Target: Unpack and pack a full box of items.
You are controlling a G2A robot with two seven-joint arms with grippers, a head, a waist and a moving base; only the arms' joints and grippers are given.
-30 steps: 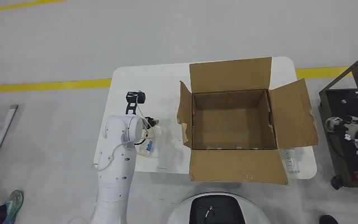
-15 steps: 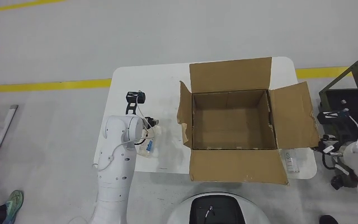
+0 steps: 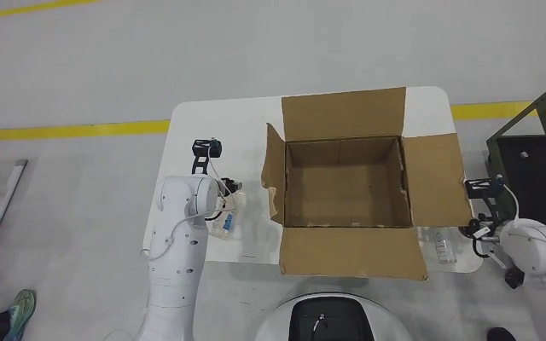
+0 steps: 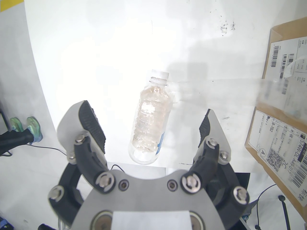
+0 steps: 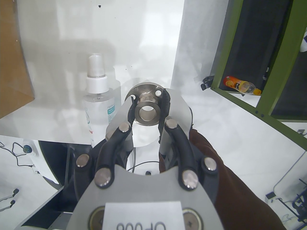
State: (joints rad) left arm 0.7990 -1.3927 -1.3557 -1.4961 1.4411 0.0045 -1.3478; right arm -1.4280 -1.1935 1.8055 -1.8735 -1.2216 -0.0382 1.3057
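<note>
An open, empty cardboard box [image 3: 341,115] stands on the white table [image 3: 222,128], flaps spread. My left gripper [image 4: 147,114] hangs open above a clear plastic bottle [image 4: 150,118] that lies on the table left of the box [image 4: 283,120]; its fingers stand apart on either side and do not touch it. From above, that bottle [image 3: 227,222] lies under the left arm. My right gripper [image 5: 148,102] is shut on a steel flange ring [image 5: 146,111], held over the table's right edge [image 3: 476,228], beside a clear spray bottle [image 5: 97,96].
The spray bottle [image 3: 442,245] lies on the table's near right corner, close to the box's right flap. A green-framed cart [image 5: 251,48] stands to the right of the table, with an orange drink bottle [image 5: 239,86] on its dark shelf. Bare tabletop lies behind the left arm.
The right arm has come in from the cart to the table's right edge with the flange. The box has slid a little to the left. The left arm has kept still.
</note>
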